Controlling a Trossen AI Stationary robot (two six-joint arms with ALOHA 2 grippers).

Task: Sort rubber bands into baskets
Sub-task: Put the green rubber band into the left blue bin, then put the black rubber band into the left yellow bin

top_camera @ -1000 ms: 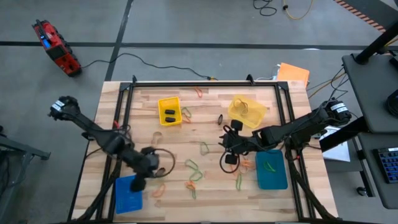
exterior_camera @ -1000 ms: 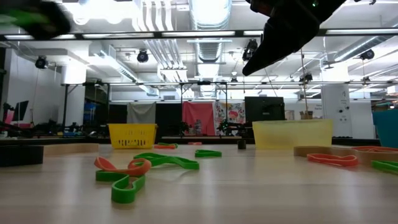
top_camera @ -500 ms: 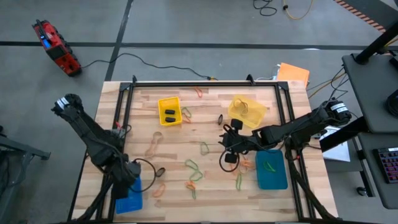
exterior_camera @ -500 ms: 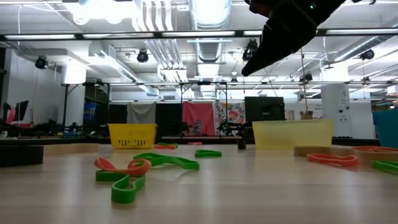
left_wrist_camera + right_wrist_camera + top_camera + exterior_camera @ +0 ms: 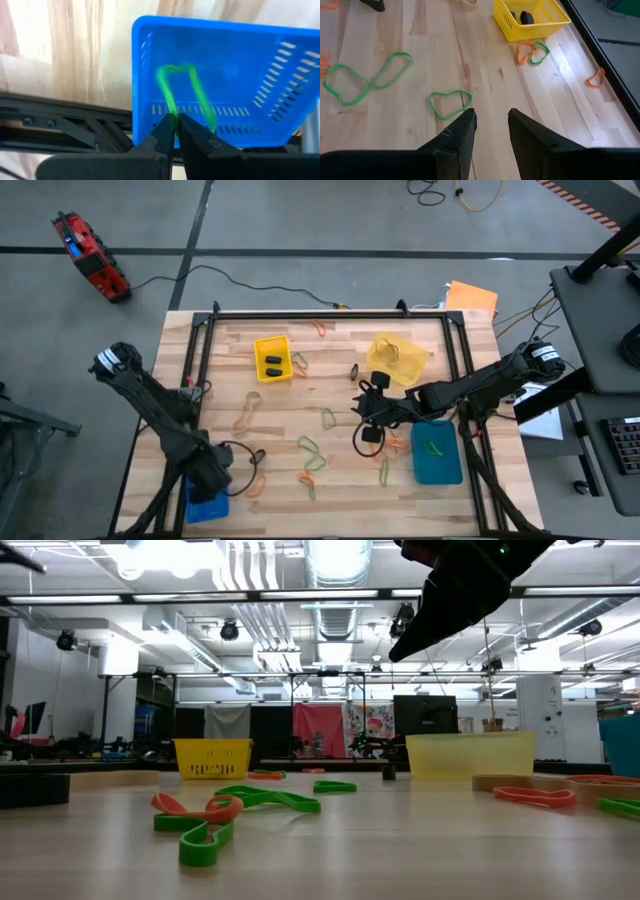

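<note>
The bright blue basket [image 5: 207, 502] sits at the near left corner of the table [image 5: 330, 395], and the left gripper [image 5: 175, 131] hangs directly above it with its fingers pressed together on a green rubber band [image 5: 182, 95], whose loop dangles over the basket's floor. The likely slip here is in the release: the thin band could cling to a fingertip when the fingers part, or spring off and land over the basket's wall, which stands close to the table's dark frame. Just right of the blue basket lie an orange band [image 5: 253, 486] and a black loop [image 5: 238, 455], near enough that a low sweep away from the basket could drag them. Farther right of the blue basket, green and orange bands [image 5: 312, 463] are scattered over the middle of the table; two of them overlap, so a pinch there may lift both colours at once. The right gripper [image 5: 490, 131] waits well to the right of the blue basket, between the pale yellow basket [image 5: 397, 358] and the teal basket [image 5: 437, 451], its fingers spread and holding nothing, with a green band [image 5: 451, 104] lying on the wood just ahead.
</note>
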